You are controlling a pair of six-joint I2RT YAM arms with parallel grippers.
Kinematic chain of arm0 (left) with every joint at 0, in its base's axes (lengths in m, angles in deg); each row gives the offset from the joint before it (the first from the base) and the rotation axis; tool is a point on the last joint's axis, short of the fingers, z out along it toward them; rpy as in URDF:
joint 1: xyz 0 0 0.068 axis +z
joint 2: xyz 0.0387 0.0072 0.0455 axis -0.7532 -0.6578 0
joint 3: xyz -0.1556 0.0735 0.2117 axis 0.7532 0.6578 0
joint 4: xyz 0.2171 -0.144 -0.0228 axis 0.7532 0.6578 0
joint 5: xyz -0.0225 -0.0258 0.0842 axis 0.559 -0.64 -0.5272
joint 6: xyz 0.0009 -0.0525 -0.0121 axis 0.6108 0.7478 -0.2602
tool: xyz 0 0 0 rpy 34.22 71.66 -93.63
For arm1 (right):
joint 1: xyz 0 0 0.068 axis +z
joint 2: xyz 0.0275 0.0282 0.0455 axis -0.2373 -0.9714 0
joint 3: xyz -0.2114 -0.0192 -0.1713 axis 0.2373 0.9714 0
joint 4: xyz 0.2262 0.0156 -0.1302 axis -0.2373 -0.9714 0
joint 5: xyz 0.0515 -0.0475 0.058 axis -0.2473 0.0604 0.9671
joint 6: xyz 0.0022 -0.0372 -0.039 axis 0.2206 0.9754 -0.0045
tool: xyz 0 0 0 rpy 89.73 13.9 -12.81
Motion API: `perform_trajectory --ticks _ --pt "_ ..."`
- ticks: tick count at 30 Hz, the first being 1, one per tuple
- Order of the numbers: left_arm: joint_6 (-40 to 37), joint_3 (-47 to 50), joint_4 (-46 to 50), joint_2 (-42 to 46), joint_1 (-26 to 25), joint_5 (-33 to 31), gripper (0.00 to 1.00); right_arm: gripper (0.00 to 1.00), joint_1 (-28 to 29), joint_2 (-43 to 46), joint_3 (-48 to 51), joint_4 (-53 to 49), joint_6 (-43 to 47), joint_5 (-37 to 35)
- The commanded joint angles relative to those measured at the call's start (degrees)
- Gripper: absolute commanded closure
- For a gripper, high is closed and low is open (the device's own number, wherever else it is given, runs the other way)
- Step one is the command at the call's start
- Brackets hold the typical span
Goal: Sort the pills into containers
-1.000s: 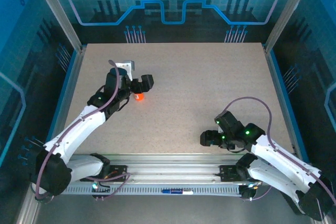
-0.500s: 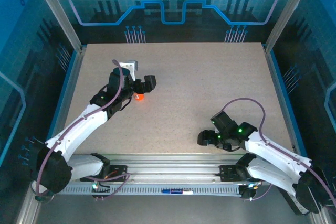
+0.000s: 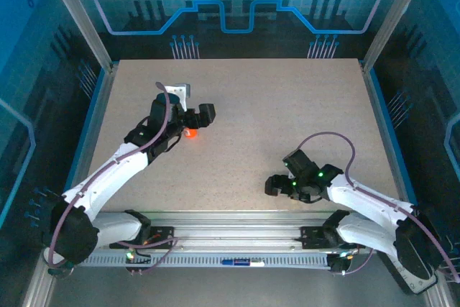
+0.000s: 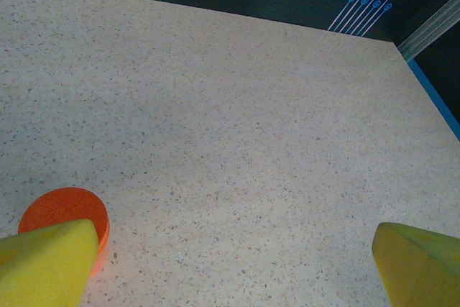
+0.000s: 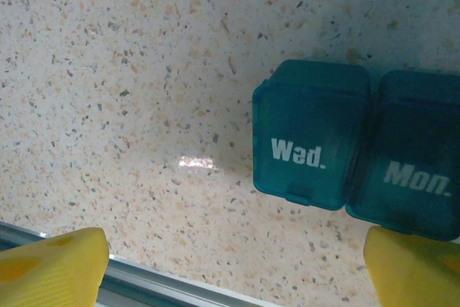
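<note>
The containers are a dark-teal pill box (image 5: 345,145) lying on the table, its "Wed." and "Mon." lids shut. My right gripper (image 5: 233,267) is open just short of it, the box's near edge close to the right fingertip (image 5: 413,267). This gripper (image 3: 277,185) hangs low near the table's front edge. My left gripper (image 4: 233,267) is open over bare table, and an orange round cap or bottle top (image 4: 65,213) sits by its left fingertip (image 4: 47,264). From above, the left gripper (image 3: 195,117) is just above that orange thing (image 3: 190,133). Pills are out of view.
A metal rail (image 5: 165,282) along the table's front edge runs close by my right gripper. A tiny white speck (image 4: 178,257) lies on the table between the left fingers, too small to identify. A small white bracket (image 3: 176,90) sits behind the left wrist.
My right arm has slid left along the front edge, wrist turning a little. The left arm has shifted only slightly by the orange thing. Both grippers stay open.
</note>
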Motion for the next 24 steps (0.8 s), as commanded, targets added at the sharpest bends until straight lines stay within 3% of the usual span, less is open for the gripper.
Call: perform_trajectory --ticks 1,19,24 --pt "-1.74 -1.12 -1.40 -0.36 -0.70 -1.27 0.01 0.07 0.37 -2.69 -1.94 2.71 0.60 -1.13" --pt "-2.06 -0.84 0.08 0.31 -1.49 -2.59 0.01 0.00 -6.14 -19.26 -15.52 9.77 9.72 -0.31" --pt "-2.38 -0.93 0.64 0.37 -1.69 -2.79 0.01 0.00 -6.67 -18.67 -19.85 8.11 14.53 2.69"
